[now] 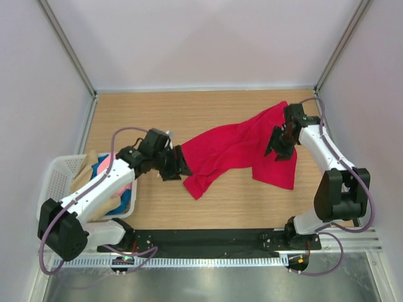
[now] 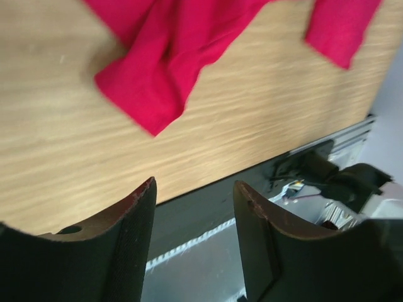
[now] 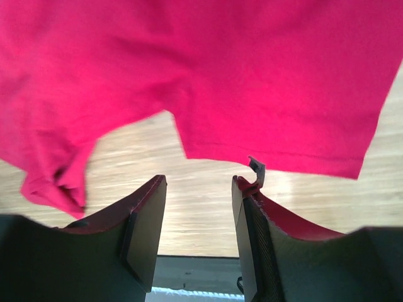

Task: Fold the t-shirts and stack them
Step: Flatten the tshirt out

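bright red crumpled cloth t-shirt [image 1: 236,148] | left tool [image 2: 194,189] spread, empty, at shirt's edge | right tool [image 3: 198,181] spread, empty, over shirt | risk: bunched layers may be pinched together, fold skewed

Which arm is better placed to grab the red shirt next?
Right, probably. The right tool, open, hangs over the bright red cloth t-shirt, the hem just ahead of its fingers. The left tool is open too, but only at the shirt's edge.
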Robot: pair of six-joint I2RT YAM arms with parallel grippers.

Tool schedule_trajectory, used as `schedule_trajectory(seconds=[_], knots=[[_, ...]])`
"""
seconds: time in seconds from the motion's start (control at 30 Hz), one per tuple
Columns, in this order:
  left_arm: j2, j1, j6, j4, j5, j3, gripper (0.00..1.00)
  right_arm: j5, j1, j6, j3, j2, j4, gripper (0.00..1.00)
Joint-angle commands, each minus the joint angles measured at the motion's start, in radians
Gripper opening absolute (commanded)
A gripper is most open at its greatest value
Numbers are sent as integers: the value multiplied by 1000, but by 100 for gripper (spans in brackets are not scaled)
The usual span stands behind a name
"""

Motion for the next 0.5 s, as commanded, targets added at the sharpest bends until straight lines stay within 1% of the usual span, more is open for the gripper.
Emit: schedule_trajectory(seconds=[0.0, 0.07, 0.1, 0.13, 0.17, 0.2, 0.23, 0.27, 0.3, 0.33, 0.37, 0.4, 0.43, 0.47], knots=[[-62, -30, -80, 13, 4, -100, 52, -18, -13, 29, -102, -66, 80, 53], [-48, -62, -108, 25, -20, -137, 51, -15, -20, 35, -170, -121, 91, 53], [-39, -114, -125, 30, -34, -151, 50, -14, -28, 40, -190, -138, 91, 53], [-25, -142, -134, 28, -60, -151, 49, -20, -49, 46, -207, -158, 90, 53], [2, -176, -143, 27, -107, -151, 48, -32, -51, 50, -222, -167, 90, 53], [22, -227, -146, 28, -130, -150, 48, -44, -86, 55, -243, -173, 88, 53], [41, -249, -145, 28, -149, -145, 47, -55, -98, 58, -250, -178, 85, 53], [61, -263, -140, 30, -169, -141, 43, -66, -111, 57, -250, -186, 79, 53], [105, -294, -108, 33, -210, -131, 42, -66, -111, 52, -247, -189, 74, 53], [128, -305, -91, 34, -238, -113, 41, -61, -111, 43, -245, -190, 71, 52], [186, -311, -68, 24, -264, -101, 40, -39, -112, 38, -239, -193, 64, 53], [187, -312, -51, 10, -264, -89, 38, -29, -114, 38, -231, -190, 50, 53], [244, -314, -27, -7, -278, -73, 35, -26, -117, 34, -222, -189, 35, 52], [266, -312, -16, -15, -276, -44, 30, -29, -121, 24, -210, -187, 19, 52]])
